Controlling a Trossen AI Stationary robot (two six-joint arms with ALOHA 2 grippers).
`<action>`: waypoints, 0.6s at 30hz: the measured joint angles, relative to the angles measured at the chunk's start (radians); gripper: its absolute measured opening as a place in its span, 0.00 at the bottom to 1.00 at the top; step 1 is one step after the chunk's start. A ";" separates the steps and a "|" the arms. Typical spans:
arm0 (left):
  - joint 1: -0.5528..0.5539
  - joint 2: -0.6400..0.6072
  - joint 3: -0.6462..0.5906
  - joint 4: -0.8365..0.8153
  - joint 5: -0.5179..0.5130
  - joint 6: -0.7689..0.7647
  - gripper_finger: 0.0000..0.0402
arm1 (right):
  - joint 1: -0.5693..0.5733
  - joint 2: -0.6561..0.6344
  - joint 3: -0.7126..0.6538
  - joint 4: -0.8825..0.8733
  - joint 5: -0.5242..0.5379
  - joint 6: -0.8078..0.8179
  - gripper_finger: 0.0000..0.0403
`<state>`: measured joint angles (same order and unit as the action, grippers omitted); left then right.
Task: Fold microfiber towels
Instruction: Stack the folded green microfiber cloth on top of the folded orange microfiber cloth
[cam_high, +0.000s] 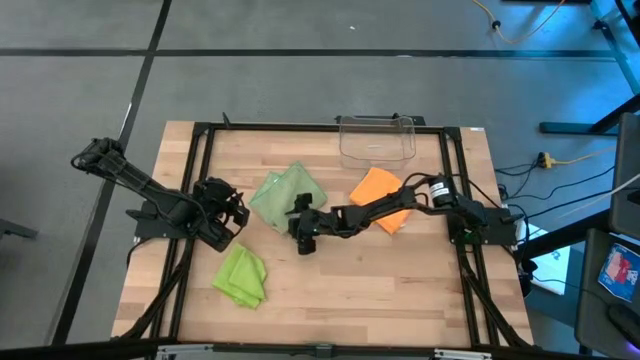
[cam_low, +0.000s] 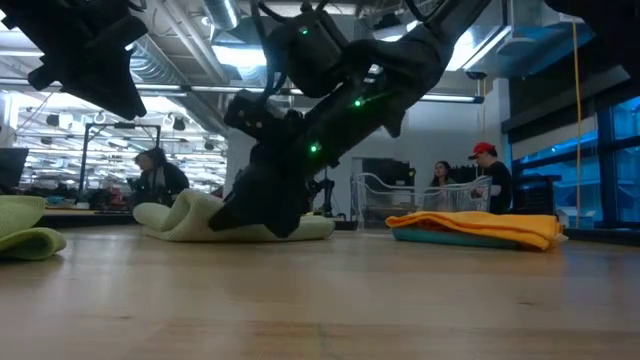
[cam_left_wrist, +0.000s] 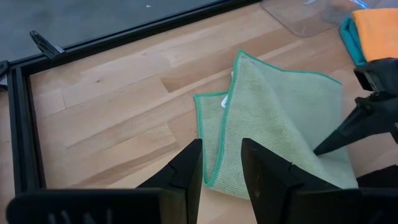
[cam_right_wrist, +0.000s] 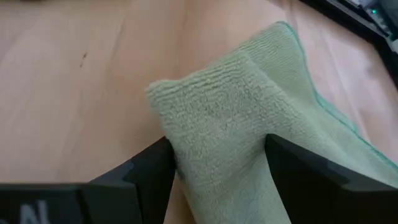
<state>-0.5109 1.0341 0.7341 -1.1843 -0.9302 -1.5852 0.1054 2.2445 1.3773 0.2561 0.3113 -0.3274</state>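
Note:
The pale sage green towel (cam_high: 288, 193) lies loosely folded on the wood at mid-table. One bunched, raised fold (cam_right_wrist: 217, 106) of it lies toward my right gripper. My right gripper (cam_right_wrist: 214, 162) has come slanting down from the table's right side and stands open, one finger on either side of that fold. The orange towel (cam_high: 378, 190) lies folded on top of the teal one (cam_low: 450, 238), under the right arm. The lime green towel (cam_high: 242, 277) lies folded near the front left. My left gripper (cam_left_wrist: 222, 162) hovers open at the table's left, holding nothing. My right gripper has the sage towel's raised fold (cam_right_wrist: 186, 124) between its open fingers, coming at it slanting down from the table's right. The cloth fills the gap between them. Whether the fingers touch it, I cannot tell. The towel lies on the table.
A clear plastic bin (cam_high: 377, 140) stands at the far edge, behind the orange towel. A black frame (cam_high: 200, 150) borders the tabletop. Bare wood lies in front of the sage towel. People show in the room beyond the table in the low view.

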 joint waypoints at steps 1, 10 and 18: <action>0.000 0.000 0.000 0.000 0.000 0.000 0.26 | 0.000 0.002 0.000 -0.001 -0.007 -0.002 0.61; 0.000 0.000 0.000 0.012 -0.001 0.000 0.26 | -0.006 0.026 0.002 0.051 -0.061 -0.014 0.61; 0.000 0.000 0.000 0.029 -0.001 0.000 0.26 | -0.022 0.082 0.004 0.115 -0.031 -0.023 0.60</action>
<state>-0.5106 1.0344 0.7341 -1.1557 -0.9310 -1.5852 0.0831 2.3260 1.3815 0.3707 0.2801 -0.3503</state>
